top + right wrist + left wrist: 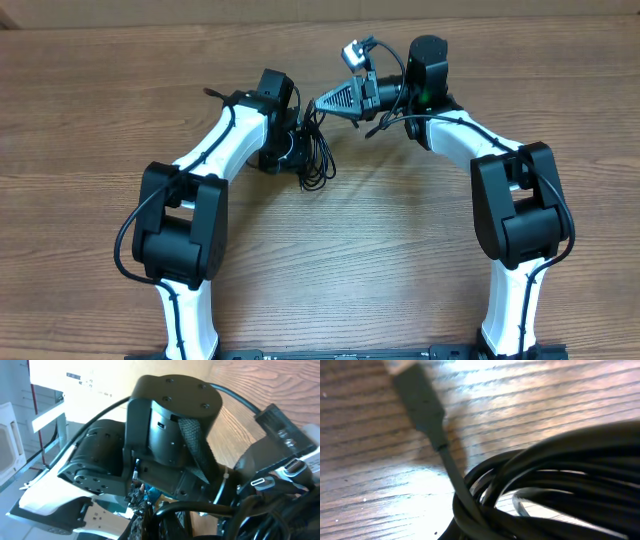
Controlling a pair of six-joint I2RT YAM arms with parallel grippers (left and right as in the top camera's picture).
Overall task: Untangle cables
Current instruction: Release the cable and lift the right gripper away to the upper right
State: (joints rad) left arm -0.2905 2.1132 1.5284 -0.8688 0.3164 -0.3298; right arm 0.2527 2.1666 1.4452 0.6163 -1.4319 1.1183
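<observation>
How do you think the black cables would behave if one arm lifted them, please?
Probably floppy: the cables lie in loose curved loops, so they would likely sag. Likely light, being thin cords. The overlapping loops may well drag along together, the plug dangling.

A wide counter (330,280) of brown wood grain, the grain running side to side, fills the overhead view. Near its middle sits a loose tangle of thin black cables (319,168), their loops spilling onto the wood. Close up, one dark plug (420,400) shows against the pale, glare-lit grain, its cord trailing into the coils.
</observation>
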